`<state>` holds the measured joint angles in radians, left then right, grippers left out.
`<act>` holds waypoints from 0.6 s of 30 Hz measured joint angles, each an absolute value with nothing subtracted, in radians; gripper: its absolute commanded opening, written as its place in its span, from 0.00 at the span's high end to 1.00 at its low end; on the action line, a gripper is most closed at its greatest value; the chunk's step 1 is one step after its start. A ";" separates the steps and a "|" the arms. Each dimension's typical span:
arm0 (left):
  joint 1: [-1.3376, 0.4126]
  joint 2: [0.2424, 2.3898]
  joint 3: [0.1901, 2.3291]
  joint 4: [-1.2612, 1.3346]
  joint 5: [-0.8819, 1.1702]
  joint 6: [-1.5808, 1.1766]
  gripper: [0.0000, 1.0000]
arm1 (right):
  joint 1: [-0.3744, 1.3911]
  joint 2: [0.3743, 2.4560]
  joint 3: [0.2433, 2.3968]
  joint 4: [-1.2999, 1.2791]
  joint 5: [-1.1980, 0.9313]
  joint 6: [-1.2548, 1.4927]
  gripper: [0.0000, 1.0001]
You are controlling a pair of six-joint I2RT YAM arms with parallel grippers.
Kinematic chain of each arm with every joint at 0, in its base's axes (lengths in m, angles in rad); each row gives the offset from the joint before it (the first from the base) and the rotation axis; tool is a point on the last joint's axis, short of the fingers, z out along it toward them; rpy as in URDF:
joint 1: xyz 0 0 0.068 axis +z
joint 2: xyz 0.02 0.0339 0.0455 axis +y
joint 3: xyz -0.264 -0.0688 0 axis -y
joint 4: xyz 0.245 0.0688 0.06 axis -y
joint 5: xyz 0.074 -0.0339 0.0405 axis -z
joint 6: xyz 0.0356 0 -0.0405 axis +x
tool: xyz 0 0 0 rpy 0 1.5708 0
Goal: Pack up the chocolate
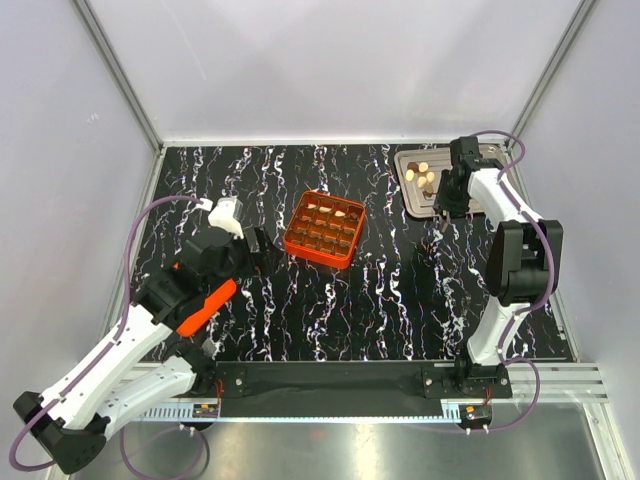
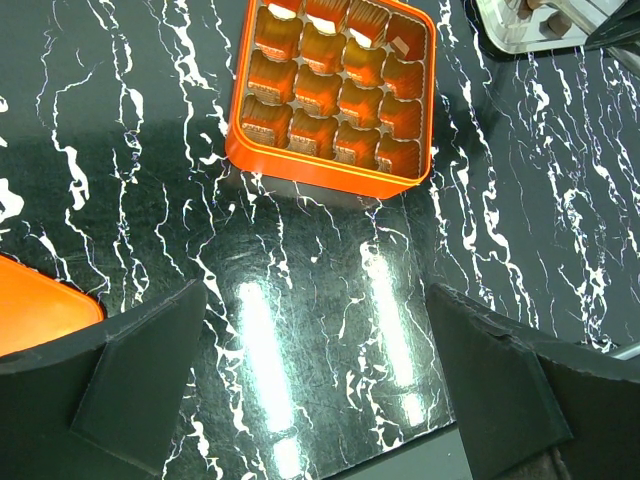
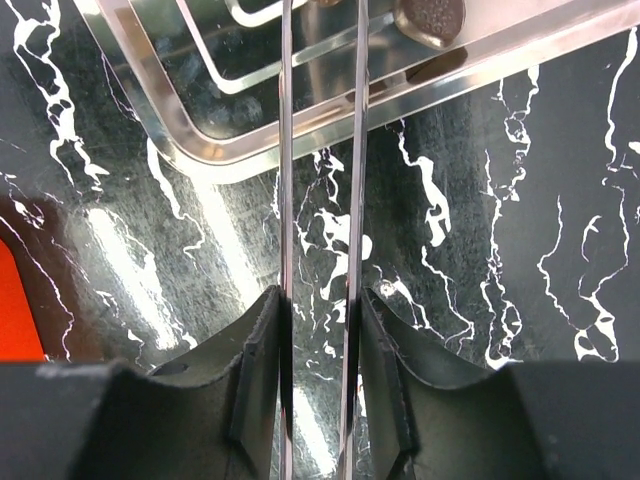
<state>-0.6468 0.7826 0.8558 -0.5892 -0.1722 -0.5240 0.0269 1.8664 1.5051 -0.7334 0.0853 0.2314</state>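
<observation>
Top external: choc pieces (image 1: 422, 176), cream ones, lie on silver tray (image 1: 415, 205) at upper right; a few more sit in top-row cells of orange box (image 1: 318, 257), mid frame. R gripper (image 1: 445, 203) over tray's near edge, narrow, clamped on tweezers (image 3: 285, 150); tips run off top of wrist view. L gripper (image 1: 262, 250) just left of box, spread wide, holding nothing.
</observation>
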 measured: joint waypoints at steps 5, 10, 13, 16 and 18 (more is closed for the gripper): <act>-0.647 0.783 0.856 -0.589 -0.172 -0.524 0.01 | 0.027 1.843 1.526 -0.783 0.067 0.239 0.63; -0.647 0.783 0.856 -0.585 -0.172 -0.524 0.01 | 0.046 1.744 1.562 -0.821 0.004 0.253 0.63; -0.647 0.783 0.856 -0.578 -0.171 -0.524 0.01 | 0.112 1.689 1.598 -0.828 -0.018 0.264 0.63; -0.647 0.783 0.856 -0.575 -0.170 -0.524 0.01 | 0.236 1.651 1.603 -0.824 -0.044 0.277 0.63; -0.647 0.783 0.856 -0.575 -0.170 -0.524 0.01 | 0.329 1.641 1.597 -0.822 -0.059 0.289 0.63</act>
